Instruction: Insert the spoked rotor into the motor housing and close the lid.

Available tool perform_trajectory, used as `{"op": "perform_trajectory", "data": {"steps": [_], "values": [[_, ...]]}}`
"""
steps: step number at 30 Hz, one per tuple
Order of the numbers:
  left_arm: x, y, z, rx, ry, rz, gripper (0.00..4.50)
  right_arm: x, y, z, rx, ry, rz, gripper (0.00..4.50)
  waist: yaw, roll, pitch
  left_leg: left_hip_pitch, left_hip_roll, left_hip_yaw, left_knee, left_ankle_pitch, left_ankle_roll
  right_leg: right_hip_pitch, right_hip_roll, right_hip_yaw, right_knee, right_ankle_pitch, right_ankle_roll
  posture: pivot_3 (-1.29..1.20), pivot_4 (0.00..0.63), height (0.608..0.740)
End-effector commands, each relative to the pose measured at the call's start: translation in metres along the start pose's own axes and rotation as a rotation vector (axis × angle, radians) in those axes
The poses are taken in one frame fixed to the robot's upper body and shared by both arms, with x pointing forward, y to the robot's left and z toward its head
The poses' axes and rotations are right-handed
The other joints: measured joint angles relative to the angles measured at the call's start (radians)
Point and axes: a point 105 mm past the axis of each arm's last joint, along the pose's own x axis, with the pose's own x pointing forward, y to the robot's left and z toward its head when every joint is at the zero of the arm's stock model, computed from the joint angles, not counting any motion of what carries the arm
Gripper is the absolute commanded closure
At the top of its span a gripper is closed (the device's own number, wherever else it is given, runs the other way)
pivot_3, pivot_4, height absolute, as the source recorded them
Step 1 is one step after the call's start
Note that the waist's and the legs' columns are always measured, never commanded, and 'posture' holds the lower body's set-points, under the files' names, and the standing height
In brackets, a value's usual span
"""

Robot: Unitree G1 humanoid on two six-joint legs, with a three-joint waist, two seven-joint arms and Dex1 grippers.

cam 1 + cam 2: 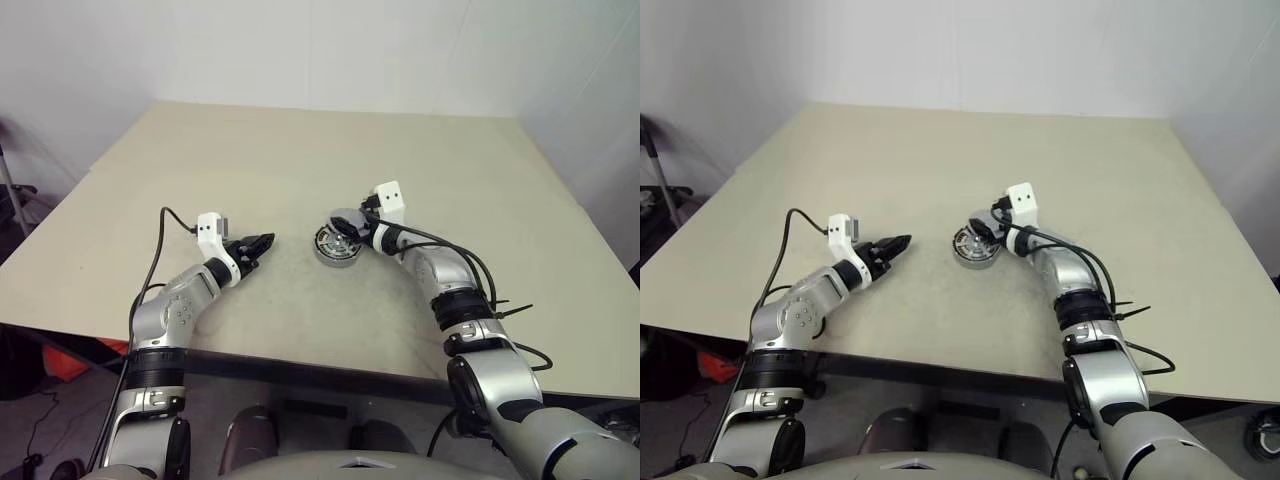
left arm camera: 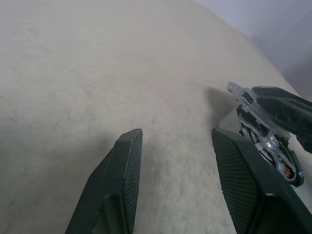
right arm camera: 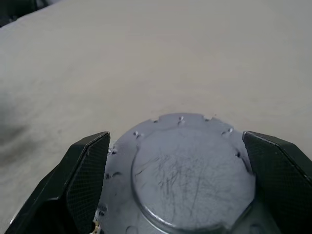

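Lid (image 3: 187, 178) grey, scratched, notched rim, gripped by right tool (image 1: 352, 228); left tool (image 1: 262, 243) released.

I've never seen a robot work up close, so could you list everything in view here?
Table: one, beige, fills the scene.
Housing: one, silver with copper windings, on the table's middle.
Lid: one, grey, tilted just over the housing, between the right gripper's fingers.
Wall: one, white, behind the table.
Left gripper: one, black, open and empty, left of the housing.
Right gripper: one, black, closed on the lid's edges.
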Motion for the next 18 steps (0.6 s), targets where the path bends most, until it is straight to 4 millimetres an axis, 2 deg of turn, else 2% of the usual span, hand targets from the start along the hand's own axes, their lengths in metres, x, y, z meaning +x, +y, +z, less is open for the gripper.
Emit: {"op": "perform_trajectory", "data": {"steps": [1,5,11,18], "values": [[-0.002,-0.004,0.015,0.025,-0.049,-0.013,2.09,0.001,0.008,0.009,-0.034,-0.038,0.029,0.02,0.000,0.000,0.000,0.000,0.000,0.000,0.000,0.000,0.000,0.000,0.000,0.000,0.000,0.000,0.000,0.00,0.000,0.740],[-0.001,-0.004,0.015,0.033,-0.043,-0.011,2.09,0.003,0.004,0.006,-0.043,-0.021,0.003,0.02,0.000,0.000,0.000,0.000,0.000,0.000,0.000,0.000,0.000,0.000,0.000,0.000,0.000,0.000,0.000,0.00,0.000,0.740],[0.000,-0.003,0.016,0.036,-0.046,-0.007,2.09,0.001,-0.004,-0.002,-0.084,0.010,-0.025,1.39,0.000,0.000,0.000,0.001,0.000,0.000,0.001,0.000,0.000,0.000,0.000,0.000,0.001,0.000,0.000,0.00,0.000,0.740],[-0.001,-0.002,0.015,0.034,-0.045,0.000,2.09,-0.004,-0.002,0.014,-0.069,-0.061,0.009,1.39,0.000,0.000,0.000,0.001,0.000,0.000,0.001,0.000,0.000,0.001,0.000,0.000,0.001,0.000,0.000,0.00,0.000,0.740]]}}
